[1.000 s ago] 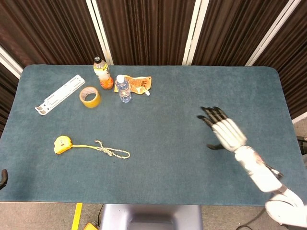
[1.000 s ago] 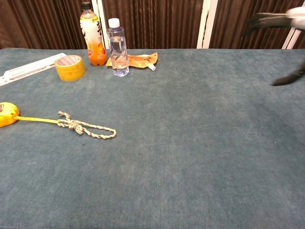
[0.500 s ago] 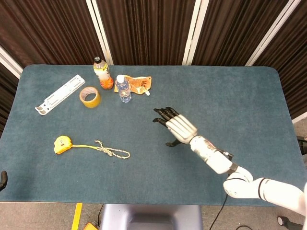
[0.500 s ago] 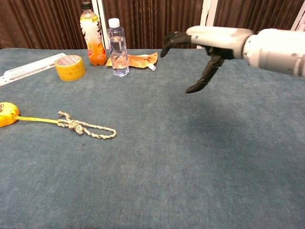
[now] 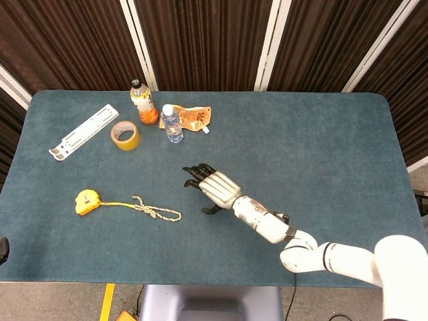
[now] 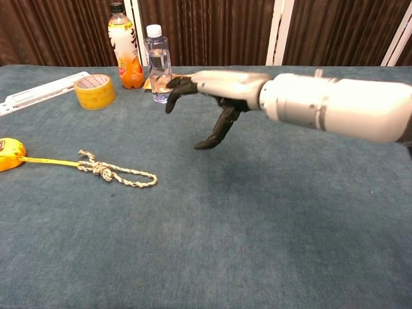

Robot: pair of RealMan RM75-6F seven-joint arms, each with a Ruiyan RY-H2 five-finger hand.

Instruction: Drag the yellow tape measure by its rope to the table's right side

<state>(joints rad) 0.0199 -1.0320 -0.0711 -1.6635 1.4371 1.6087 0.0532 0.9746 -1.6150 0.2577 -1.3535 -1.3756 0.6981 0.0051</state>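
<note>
Head view: the right hand (image 5: 212, 188) is seen stretched out above the middle of the table (image 5: 321, 140), palm down, fingers spread and holding nothing, thumb hanging below. The yellow tape measure (image 5: 86, 202) is found at the near left, with its rope (image 5: 150, 211) trailing rightward, just left of the fingertips. Since a second ago, the hand has been carried from the right side leftward toward the rope. The left hand is just seen at the left edge.
</note>
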